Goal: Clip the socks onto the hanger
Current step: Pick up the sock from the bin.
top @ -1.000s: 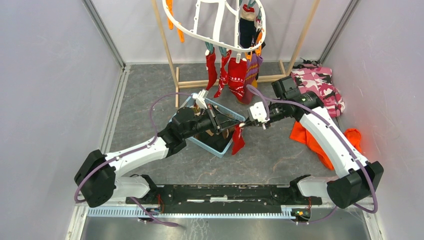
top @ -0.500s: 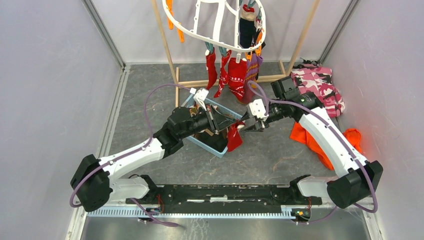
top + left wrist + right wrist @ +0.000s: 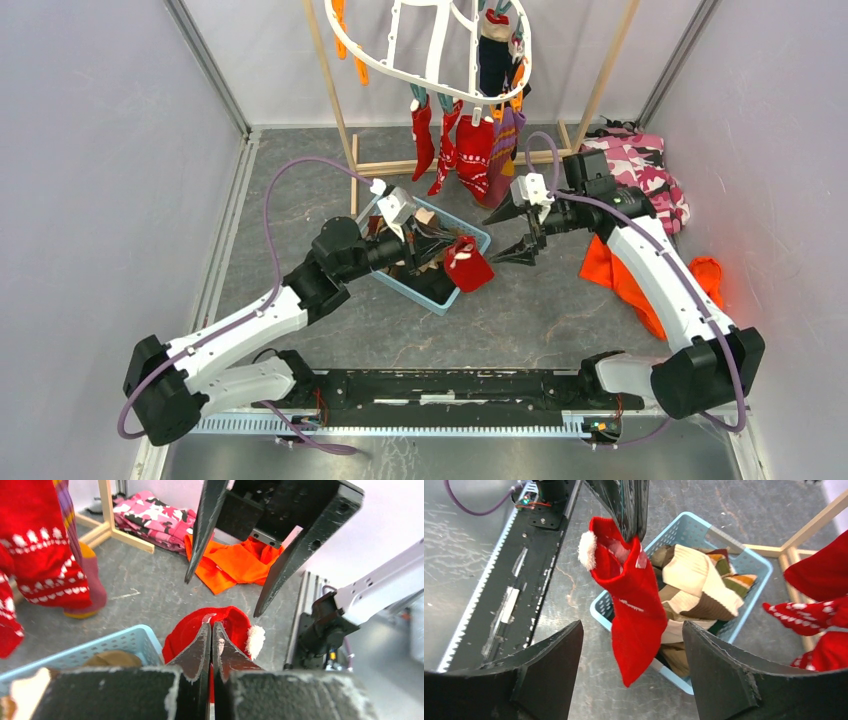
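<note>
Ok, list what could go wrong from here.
The left tool pinches the red sock only at its cuff edge, so it might slip free.
The right tool stands open, clear of the sock; closing could miss the cloth.
The sock hangs over the basket rim and may snag when lifted.

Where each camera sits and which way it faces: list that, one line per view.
Top external: above and behind the arm bases, looking down on hanger and basket; both arms show.
Left wrist: on the left arm, looking along its shut jaws at the red sock and the right gripper beyond.
Right wrist: on the right arm, looking between its open jaws at the left gripper holding that sock.
Shared: the red sock, in all three.
</note>
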`<state>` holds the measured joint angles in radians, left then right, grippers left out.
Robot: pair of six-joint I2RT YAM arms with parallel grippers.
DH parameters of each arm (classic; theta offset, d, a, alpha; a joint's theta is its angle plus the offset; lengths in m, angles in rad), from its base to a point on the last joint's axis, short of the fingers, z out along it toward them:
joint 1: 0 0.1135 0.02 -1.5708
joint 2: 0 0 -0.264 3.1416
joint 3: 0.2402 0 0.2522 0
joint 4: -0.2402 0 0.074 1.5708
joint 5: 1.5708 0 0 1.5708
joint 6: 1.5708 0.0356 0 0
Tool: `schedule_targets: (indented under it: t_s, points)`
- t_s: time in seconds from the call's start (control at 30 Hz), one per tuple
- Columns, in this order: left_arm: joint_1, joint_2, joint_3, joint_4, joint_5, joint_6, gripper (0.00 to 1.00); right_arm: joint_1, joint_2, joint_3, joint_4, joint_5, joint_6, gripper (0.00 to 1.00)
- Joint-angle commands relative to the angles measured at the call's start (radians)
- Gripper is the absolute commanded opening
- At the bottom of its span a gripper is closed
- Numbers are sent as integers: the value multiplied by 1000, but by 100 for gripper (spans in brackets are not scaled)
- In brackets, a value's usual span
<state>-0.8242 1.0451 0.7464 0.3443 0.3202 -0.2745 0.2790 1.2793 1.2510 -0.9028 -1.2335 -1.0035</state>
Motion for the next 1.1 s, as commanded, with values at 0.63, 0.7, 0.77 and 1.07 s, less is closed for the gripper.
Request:
schedule_targets:
  t_s: [0.63,0.7,0.77,1.07]
  points:
    - [3,58,57,185,180,152,2,113,14,-46,111,-136,60,45]
    - [3,56,47,194,168,143,2,116,14,-47,102,-130,43,34]
    - [4,49,32,215,150,124,2,116,14,-48,103,-117,44,23]
    - [8,-44,-69,222,-54,20,46,108,2,-51,121,-41,102,0]
